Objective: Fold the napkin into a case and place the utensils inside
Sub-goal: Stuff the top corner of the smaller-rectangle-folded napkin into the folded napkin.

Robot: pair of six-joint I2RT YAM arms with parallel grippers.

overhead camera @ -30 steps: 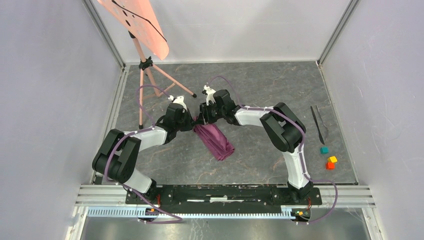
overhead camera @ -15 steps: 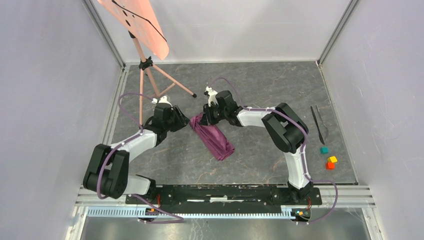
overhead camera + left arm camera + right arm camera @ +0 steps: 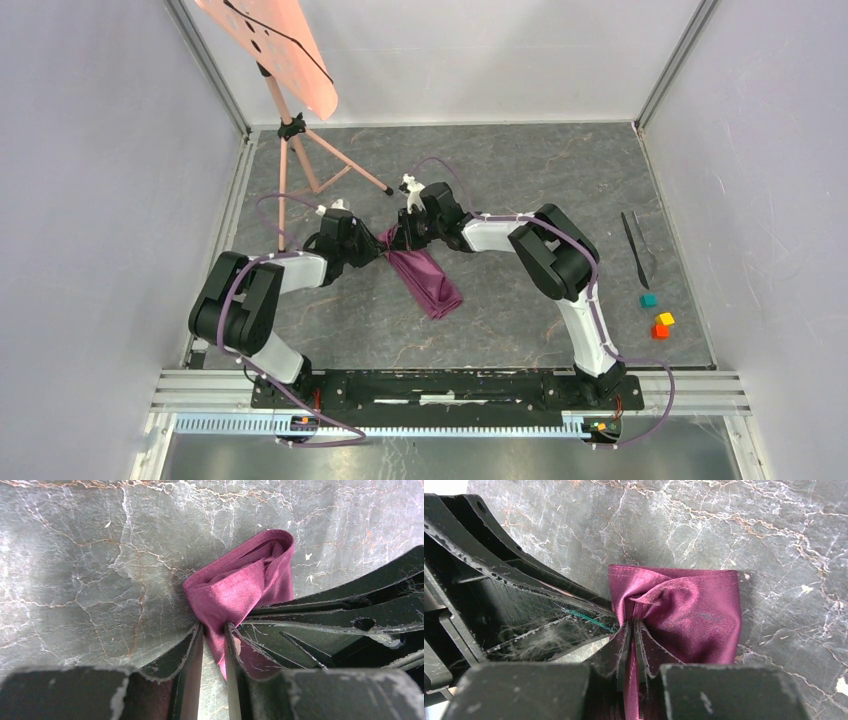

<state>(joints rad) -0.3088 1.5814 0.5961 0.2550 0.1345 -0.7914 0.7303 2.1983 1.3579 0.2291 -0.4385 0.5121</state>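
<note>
The plum-maroon napkin lies folded into a long narrow strip, running diagonally in the middle of the table. My left gripper and right gripper meet at its far end. In the left wrist view the left gripper is part open around a pinch of the napkin, which bunches up in a loop. In the right wrist view the right gripper is shut tight on the napkin. The two utensils lie side by side at the far right, away from both grippers.
Teal, yellow and orange cubes sit near the utensils on the right. A pink tripod stand with an orange board stands at the back left. Walls enclose the table on three sides.
My left gripper pulled back to the left from the napkin's far end, then came back with its fingers part open around it. My right gripper closed on that end and shifted slightly left.
</note>
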